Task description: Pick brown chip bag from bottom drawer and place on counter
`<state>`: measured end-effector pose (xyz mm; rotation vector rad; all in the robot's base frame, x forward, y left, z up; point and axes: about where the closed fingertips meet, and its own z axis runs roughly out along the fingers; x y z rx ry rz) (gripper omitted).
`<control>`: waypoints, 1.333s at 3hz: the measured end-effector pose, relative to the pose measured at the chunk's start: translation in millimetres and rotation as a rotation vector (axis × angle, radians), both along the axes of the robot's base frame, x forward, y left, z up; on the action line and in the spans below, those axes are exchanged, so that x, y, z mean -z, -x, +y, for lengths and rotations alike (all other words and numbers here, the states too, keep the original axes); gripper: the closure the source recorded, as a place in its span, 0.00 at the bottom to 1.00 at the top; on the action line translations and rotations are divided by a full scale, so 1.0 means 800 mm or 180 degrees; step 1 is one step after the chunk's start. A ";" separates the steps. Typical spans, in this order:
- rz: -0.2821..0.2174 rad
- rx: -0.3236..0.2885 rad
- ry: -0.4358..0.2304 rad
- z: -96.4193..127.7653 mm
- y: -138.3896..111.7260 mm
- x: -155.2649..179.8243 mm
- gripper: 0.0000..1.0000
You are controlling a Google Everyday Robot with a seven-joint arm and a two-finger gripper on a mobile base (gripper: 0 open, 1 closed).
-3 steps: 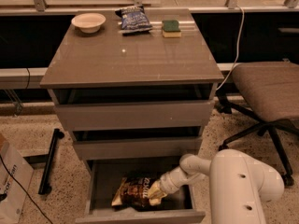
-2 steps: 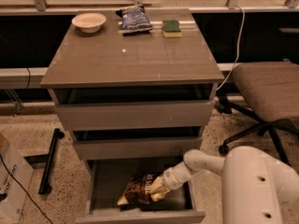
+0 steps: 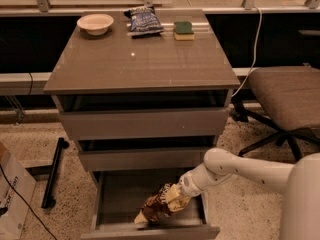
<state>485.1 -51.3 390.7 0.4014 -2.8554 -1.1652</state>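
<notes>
claw [image 3: 174, 197] grips brown chip bag [image 3: 156, 207] — over bottom drawer [image 3: 119, 196].

High camera faces counter [image 3: 140, 64] from front; pincer [image 3: 172, 198] over bottom drawer [image 3: 150, 232].

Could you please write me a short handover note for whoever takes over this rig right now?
The gripper is down in the open bottom drawer, shut on the upper end of the brown chip bag.
The bag hangs tilted, its lower end near the drawer's front, not yet out of the drawer.
The counter holds a bowl, a blue chip bag and a sponge along its back edge.
Done: bag grasped.
Left: lift it out, raise it to the counter, set it down, release.
</notes>
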 end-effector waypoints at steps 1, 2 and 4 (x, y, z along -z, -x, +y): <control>-0.0529 -0.0321 0.0267 -0.019 0.032 -0.105 1.00; -0.1011 -0.0446 0.0458 -0.041 0.028 -0.202 1.00; -0.2207 -0.0775 0.0862 -0.081 0.000 -0.423 1.00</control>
